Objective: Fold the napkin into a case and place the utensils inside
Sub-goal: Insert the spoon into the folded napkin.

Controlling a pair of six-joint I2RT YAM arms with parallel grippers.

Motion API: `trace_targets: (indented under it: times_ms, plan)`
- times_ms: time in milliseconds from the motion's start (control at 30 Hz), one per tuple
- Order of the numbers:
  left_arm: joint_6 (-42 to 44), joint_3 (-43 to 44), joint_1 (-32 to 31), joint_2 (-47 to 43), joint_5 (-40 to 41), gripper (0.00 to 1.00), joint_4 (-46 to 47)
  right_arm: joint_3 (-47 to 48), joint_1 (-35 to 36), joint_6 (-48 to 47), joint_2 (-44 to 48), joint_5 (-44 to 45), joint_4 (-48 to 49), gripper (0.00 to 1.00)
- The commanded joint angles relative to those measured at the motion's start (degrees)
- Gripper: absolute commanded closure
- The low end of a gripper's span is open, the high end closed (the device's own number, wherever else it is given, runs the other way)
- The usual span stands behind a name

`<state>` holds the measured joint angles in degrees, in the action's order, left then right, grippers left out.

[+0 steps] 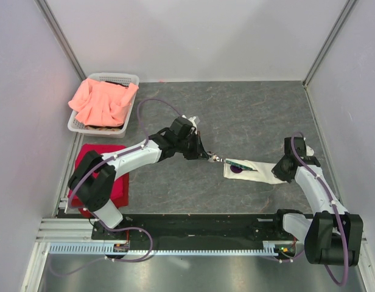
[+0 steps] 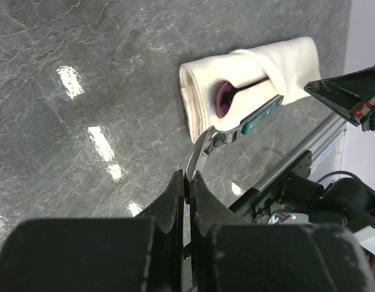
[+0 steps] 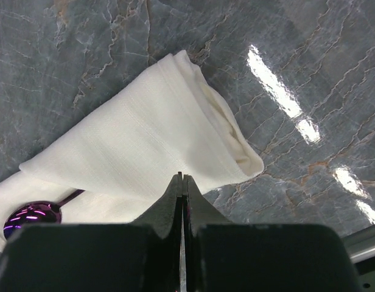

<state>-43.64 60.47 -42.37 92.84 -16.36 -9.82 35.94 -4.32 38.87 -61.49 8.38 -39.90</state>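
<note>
Left pincer [image 2: 188, 177] pinching utensil [image 2: 236, 131], tip perhaps touching case [image 2: 291, 58]

The napkin [image 1: 263, 173] is folded into a narrow, flat, cream-white case [image 3: 145, 134] that is laid on the bench [image 1: 248, 115], with its open mouth turned toward the left arm. A purple-headed utensil [image 2: 223, 97] is tucked into that mouth. A silver-bowled utensil [image 2: 236, 129] is clamped by its bowl in the left tool [image 2: 187, 179], with its teal-green handle reaching over the case's edge.
</note>
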Motion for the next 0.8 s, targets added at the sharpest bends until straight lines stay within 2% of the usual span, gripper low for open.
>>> trace_targets:
  times_ms: [0, 767]
  plan:
    - [3.65, 4.57, -0.87, 1.90, 1.77, 0.98, -1.34, -1.58, -0.43, 1.03, -0.91, -0.47, 2.72, 1.00]
    - [1.90, 11.60, -1.93, 10.34, 4.32, 0.98, -3.97, -2.98, -0.69, 1.12, -2.49, -0.12, 4.48, 1.00]
